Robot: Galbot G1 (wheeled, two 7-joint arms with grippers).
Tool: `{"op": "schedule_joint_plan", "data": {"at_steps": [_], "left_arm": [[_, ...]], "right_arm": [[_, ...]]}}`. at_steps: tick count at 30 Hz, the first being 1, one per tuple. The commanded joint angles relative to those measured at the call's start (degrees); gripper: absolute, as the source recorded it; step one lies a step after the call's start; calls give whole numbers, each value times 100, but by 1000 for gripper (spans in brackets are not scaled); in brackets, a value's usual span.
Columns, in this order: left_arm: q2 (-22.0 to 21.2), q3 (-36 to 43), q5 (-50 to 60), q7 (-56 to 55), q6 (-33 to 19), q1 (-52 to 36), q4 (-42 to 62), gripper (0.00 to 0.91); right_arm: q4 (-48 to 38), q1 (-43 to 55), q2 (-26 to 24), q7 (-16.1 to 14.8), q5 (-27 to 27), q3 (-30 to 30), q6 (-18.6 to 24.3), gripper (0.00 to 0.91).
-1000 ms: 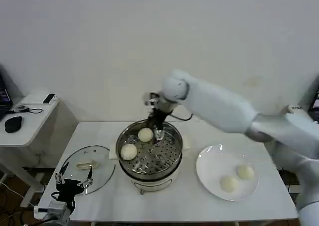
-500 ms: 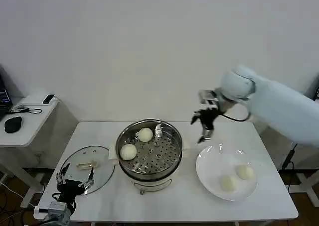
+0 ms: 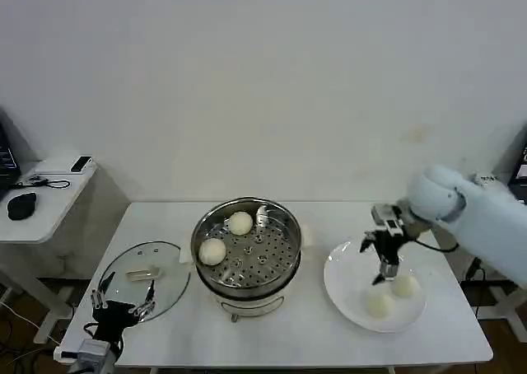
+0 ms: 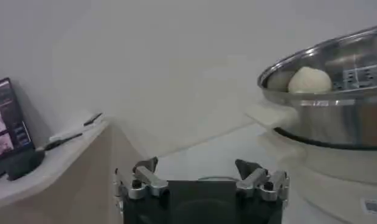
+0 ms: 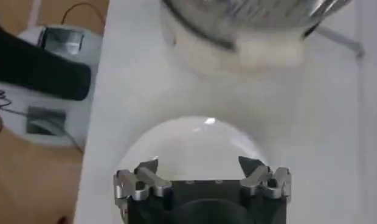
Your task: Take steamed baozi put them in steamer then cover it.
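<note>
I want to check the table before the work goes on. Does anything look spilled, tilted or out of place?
Nothing stands out. The steamer stands upright with two baozi inside, two more lie on the plate, and the cover lies flat beside the steamer.

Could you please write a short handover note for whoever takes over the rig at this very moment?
Right end effector: open, empty, hanging over the white plate just above the two steamed baozi left on it.
Left end effector: open, idle at the table's near left corner, by the cover.
Steamer: mid-table, uncovered, with two baozi on its perforated tray.
Cover: flat on the table left of the steamer.
Done: two of four baozi loaded.
Left: move the two plate baozi into the steamer, then set the cover on it.
</note>
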Motion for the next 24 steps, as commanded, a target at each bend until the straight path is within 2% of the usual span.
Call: {"op": "schedule_joint_plan", "data": {"at_steps": [1, 11, 17, 24], "left_arm": [[-50, 14, 47, 8, 21, 94, -94, 907], [-23, -67, 44, 35, 44, 89, -61, 907], [-42, -118, 24, 36, 42, 23, 79, 907], [-56, -96, 30, 56, 49, -39, 142, 907]], "right_arm": [[78, -874, -291, 85, -535, 160, 26, 907], [-295, -999, 14, 238, -848, 138, 63, 907], [-577, -1059, 168, 553, -1104, 52, 36, 907], [-659, -1117, 314, 579, -1122, 34, -1, 907]]}}
